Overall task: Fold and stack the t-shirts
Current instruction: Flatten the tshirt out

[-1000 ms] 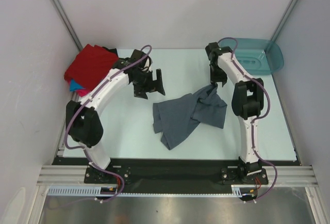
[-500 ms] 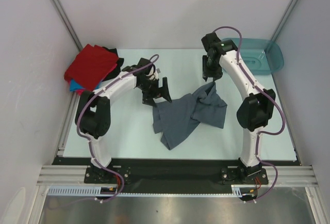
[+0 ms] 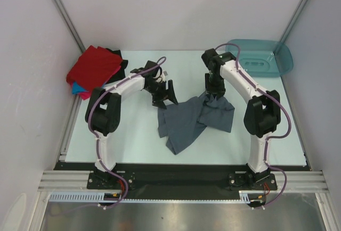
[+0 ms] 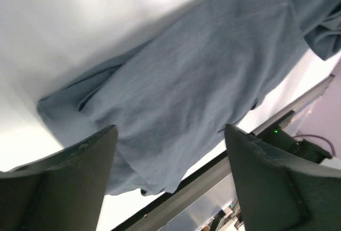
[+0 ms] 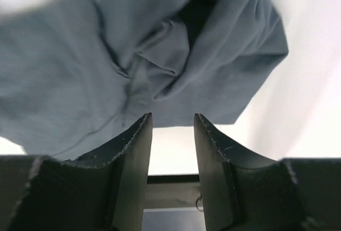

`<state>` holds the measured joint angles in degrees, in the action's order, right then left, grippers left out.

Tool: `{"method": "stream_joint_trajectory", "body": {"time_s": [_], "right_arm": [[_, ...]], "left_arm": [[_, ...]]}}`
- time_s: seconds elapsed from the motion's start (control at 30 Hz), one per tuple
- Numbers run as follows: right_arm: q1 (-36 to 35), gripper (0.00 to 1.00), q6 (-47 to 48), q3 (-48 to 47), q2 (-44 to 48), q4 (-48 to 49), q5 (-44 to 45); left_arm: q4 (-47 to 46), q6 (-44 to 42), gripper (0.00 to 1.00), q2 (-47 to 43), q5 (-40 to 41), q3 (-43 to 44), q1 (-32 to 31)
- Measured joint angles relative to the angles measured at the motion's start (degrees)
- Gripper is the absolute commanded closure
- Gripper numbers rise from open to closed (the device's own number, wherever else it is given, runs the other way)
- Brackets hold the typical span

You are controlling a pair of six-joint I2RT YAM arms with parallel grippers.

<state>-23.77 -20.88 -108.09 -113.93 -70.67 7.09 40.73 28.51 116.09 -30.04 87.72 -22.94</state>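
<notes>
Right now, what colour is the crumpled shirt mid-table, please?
The shirt is slate grey-blue, clearest from left wrist.

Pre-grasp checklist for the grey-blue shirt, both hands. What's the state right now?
1. Left hand open: ok, fingers spread wide over the far left corner of the grey-blue t-shirt.
2. Right hand empty: ok, no cloth between its fingers.
3. Shirt lying flat: not ok, it is crumpled and its right part is bunched in folds.
4. Red t-shirt out of the way: ok, at the table's far left corner, apart from the grey-blue one.
5. Either hand touching cloth: cannot tell.
</notes>
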Motion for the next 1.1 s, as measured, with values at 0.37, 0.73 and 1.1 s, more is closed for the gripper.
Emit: {"method": "stream_joint_trajectory", "body": {"time_s": [0.37,0.73,1.1], "right_arm": [[0.7,0.57,-1.5,7.9,0.0,4.5,-2.0],[2.1,0.57,-1.4,3.7,-5.5,7.5,-1.8],[2.9,0.59,-1.5,3.7,-5.8,7.9,3.2]], "left_arm": [[-5.8,2.9,0.93,0.7,-6.3,-4.5,0.1],[-6.1,2.9,0.98,0.9,-7.4,-4.5,0.1],[-5.5,1.9,0.65,0.9,-7.5,-4.4,0.1]]}}
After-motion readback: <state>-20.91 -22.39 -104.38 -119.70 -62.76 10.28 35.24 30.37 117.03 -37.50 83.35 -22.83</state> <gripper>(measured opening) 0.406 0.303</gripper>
